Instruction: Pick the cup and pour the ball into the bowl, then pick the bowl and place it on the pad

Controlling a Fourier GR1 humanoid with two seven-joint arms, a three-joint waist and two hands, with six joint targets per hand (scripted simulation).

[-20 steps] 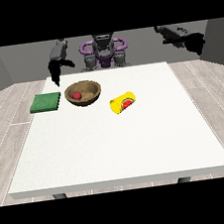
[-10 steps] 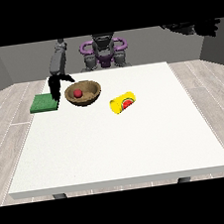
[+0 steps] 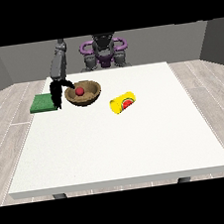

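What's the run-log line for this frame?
ball: in bowl | cup: lying on table | hand at the view's left: at bowl's rim, beside pad

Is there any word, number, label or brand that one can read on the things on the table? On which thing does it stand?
No text can be read in the front view.
The yellow cup, lying on its side, bears a red and green picture like a watermelon slice, but no letters.
The wooden bowl, the red ball inside it and the green pad are plain.
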